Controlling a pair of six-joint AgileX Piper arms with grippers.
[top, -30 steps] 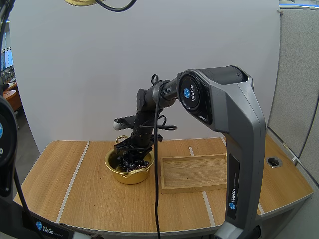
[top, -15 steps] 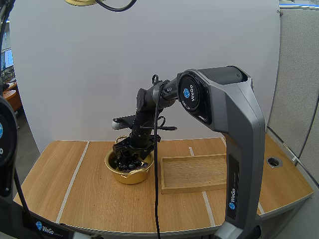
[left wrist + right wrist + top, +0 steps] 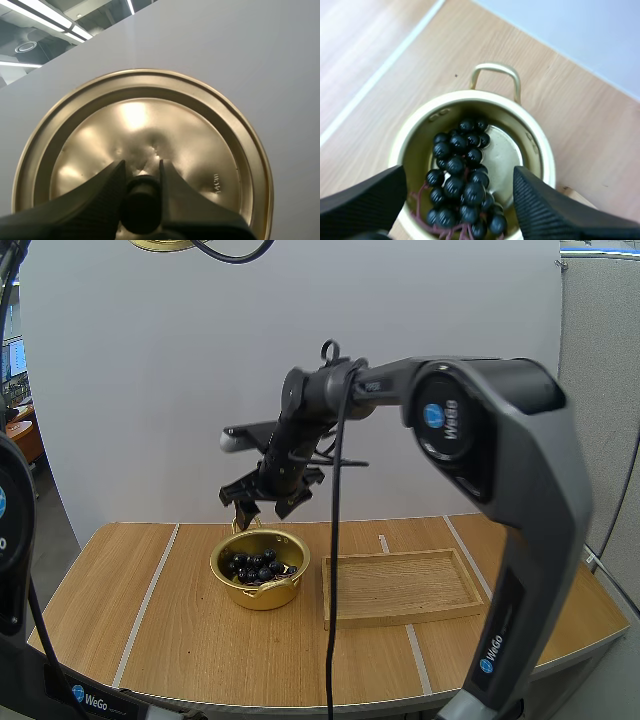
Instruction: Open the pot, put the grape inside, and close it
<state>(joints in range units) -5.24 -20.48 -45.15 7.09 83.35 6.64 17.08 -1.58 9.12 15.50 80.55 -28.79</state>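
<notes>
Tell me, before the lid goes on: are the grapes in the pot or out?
In: the grapes lie inside the uncovered pot, under the open right gripper; the left gripper holds the lid.

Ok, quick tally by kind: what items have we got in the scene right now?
Pot: 1
Lid: 1
Bunch of grapes: 1
Wooden tray: 1
Total: 4
</notes>
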